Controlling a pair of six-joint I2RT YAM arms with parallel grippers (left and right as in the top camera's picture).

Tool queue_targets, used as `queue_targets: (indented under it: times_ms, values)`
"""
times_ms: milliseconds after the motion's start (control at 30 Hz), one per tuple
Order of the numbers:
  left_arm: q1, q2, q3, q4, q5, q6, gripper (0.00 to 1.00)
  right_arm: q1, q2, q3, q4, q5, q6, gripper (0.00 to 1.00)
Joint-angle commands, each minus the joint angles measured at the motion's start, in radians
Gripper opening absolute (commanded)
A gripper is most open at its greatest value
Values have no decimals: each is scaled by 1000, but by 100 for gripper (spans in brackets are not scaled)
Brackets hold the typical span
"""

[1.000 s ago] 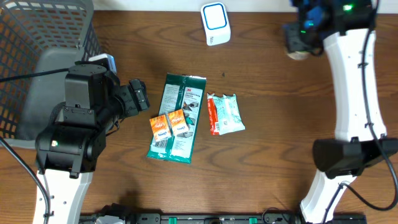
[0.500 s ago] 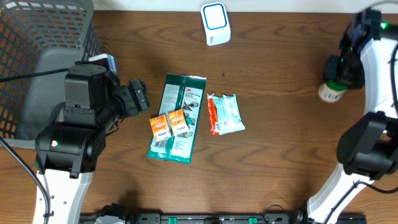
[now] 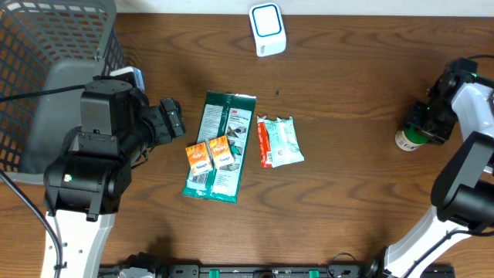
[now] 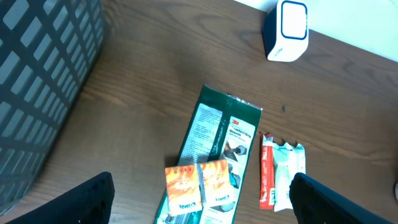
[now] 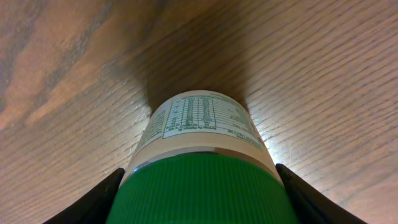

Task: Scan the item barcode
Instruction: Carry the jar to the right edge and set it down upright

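Right tool point(image 3: 429, 120): is standing partly open, its two fingers point(image 5: 93, 200) clamping either side of the green cap of the bottle point(image 3: 407, 140).
Bottle: is sitting upright by the counter point(image 3: 347, 193)'s right edge, base toward the wood; cannot tell whether the base is touching it.
Right arm: is reaching along the right edge, wrist turning inward and pointing down over the cap.
Left tool point(image 3: 171, 120): is gaping wide, gripping nothing, hanging just left of the green packet point(image 3: 220, 147).
Left arm: is crouching near the left edge, beside the basket point(image 3: 46, 46).
Scanner point(image 3: 267, 28): is standing at the far edge, well apart from the bottle.
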Motion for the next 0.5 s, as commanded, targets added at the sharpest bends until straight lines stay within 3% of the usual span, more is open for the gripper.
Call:
queue_targets:
  times_ms: [0, 67, 167, 200, 233, 267, 467]
  values:
    - [3, -2, 13, 0, -16, 2, 90, -34, 26, -47, 16, -22, 22, 3]
    - [3, -2, 13, 0, -16, 2, 90, -43, 26, -47, 13, -32, 23, 14]
    - [3, -2, 13, 0, -16, 2, 90, -55, 21, -23, -17, -88, 23, 43]
    - [3, -2, 13, 0, -16, 2, 90, -58, 19, -11, -29, -105, 23, 64]
    - [3, -2, 13, 0, -16, 2, 90, -62, 13, 8, -48, -122, 25, 93]
    - [3, -2, 13, 0, -16, 2, 90, -64, 8, 23, -62, -129, 32, 99]
    - [3, -2, 13, 0, -16, 2, 90, -70, -37, 154, -182, -131, 37, 99]
